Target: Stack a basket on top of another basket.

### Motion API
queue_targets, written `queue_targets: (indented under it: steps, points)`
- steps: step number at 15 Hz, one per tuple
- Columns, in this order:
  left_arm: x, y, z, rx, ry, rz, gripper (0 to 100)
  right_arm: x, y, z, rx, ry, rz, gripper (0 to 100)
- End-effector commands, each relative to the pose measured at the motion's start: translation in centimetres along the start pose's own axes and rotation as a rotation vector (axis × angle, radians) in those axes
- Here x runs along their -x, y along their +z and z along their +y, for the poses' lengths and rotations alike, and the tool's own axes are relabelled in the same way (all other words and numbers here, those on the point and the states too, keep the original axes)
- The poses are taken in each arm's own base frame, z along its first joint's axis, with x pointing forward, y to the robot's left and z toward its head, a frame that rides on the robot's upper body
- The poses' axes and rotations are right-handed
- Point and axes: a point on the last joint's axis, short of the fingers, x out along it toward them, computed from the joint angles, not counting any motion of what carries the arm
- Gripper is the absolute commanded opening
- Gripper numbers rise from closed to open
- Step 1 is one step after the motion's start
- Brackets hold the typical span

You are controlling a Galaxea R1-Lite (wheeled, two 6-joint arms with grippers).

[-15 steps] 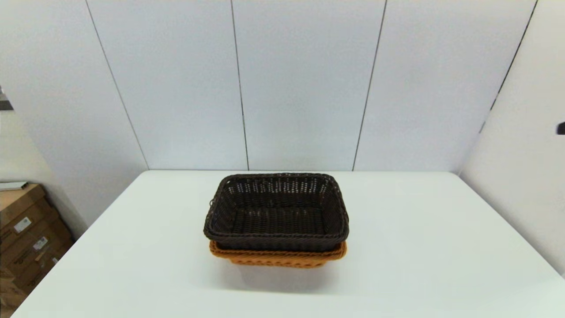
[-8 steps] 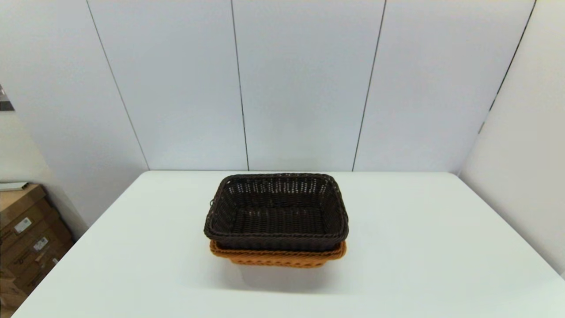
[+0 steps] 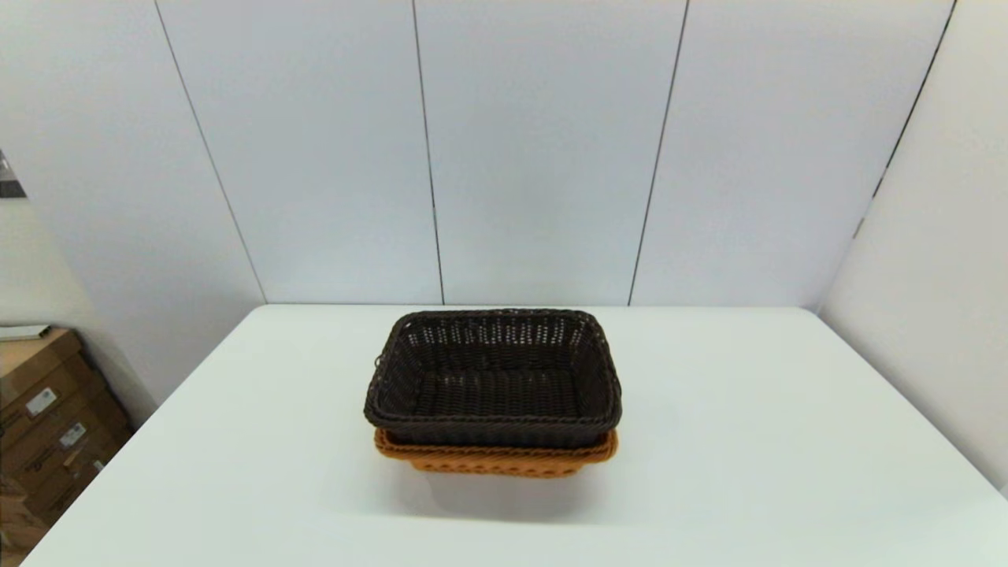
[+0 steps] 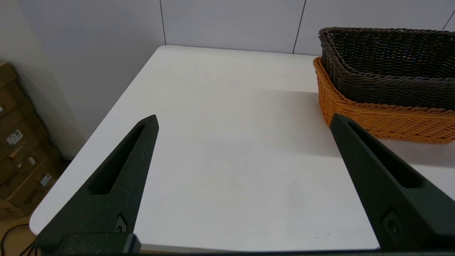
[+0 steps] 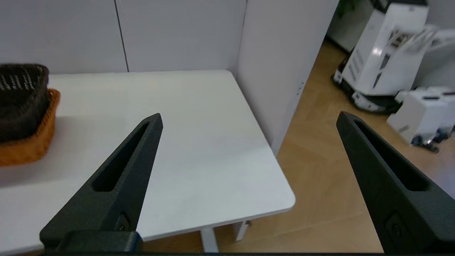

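While the dark brown basket [image 3: 493, 378] sits nested in the orange-tan basket [image 3: 496, 459] at the middle of the white counter [image 3: 748, 457], we hold our left gripper [image 4: 243, 122] and right gripper [image 5: 249, 119] back near its left and right edges, fingers spread wide, grasping nothing.

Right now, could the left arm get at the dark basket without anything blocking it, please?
Probably yes. The left gripper is open above bare table, with nothing between it and the dark basket, which sits nested in the orange basket.
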Motion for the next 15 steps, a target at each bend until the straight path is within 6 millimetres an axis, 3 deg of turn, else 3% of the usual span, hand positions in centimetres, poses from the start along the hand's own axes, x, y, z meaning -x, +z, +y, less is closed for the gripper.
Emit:
queue_targets:
  steps: [1, 4, 6, 8, 11, 15]
  points:
    - [0.0, 0.0, 0.0, 0.001, 0.001, 0.0, 100, 1.9, -5.9, 0.1, 0.037, -0.002, -0.079, 100]
    - [0.0, 0.0, 0.0, 0.001, 0.001, 0.0, 100, -2.4, -7.1, 1.7, 0.056, 0.032, -0.097, 100]
    - [0.0, 0.0, 0.0, 0.001, 0.001, 0.0, 100, -6.7, -9.3, 3.3, 0.09, 0.014, -0.179, 100]
    - [0.0, 0.0, 0.0, 0.001, 0.001, 0.0, 100, -9.1, -12.1, 4.4, 0.116, 0.014, -0.192, 100]
    - [0.0, 0.0, 0.0, 0.001, 0.001, 0.0, 100, -10.5, -14.8, 5.2, 0.107, 0.054, -0.121, 100]
    - [0.0, 0.0, 0.0, 0.001, 0.001, 0.0, 100, -10.3, -15.3, 5.7, 0.031, 0.271, -0.075, 100]
